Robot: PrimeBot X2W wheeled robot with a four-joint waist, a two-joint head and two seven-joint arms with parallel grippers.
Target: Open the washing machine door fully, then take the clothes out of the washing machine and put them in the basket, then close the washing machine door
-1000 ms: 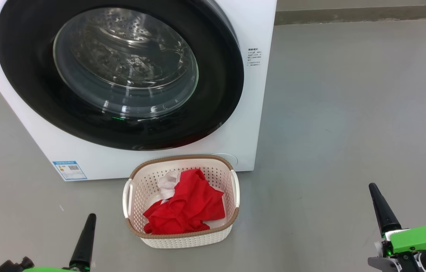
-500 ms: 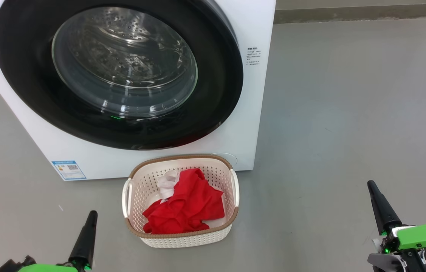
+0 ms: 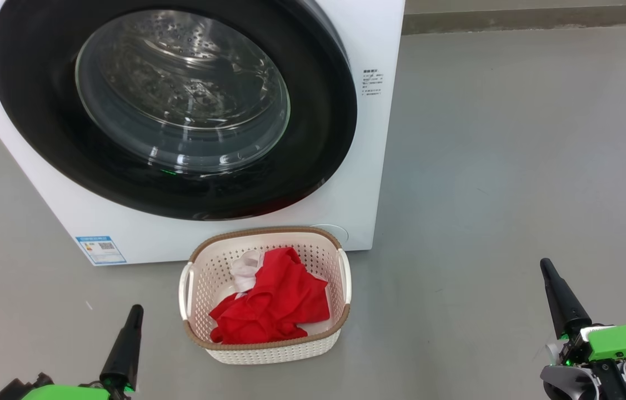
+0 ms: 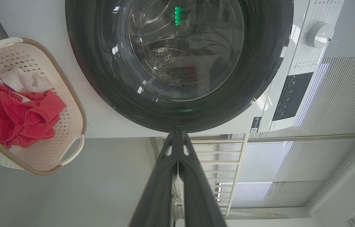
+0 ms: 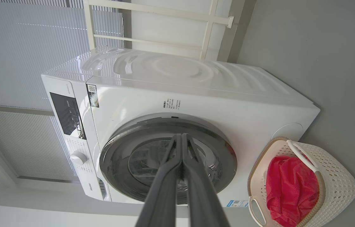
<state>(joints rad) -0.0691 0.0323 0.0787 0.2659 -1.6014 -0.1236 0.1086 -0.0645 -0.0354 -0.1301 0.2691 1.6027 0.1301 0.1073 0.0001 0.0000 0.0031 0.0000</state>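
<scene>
Red clothes (image 3: 271,305) w/ white bit, crumpled in basket (image 3: 268,351)

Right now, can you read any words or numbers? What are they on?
Nothing reads clearly.
Blue label, low on the washing machine: QR code and print, too small.
Grey print beside the door: too small.
Black panel and dial markings: blurred.
Sticker by the panel: too small.
</scene>
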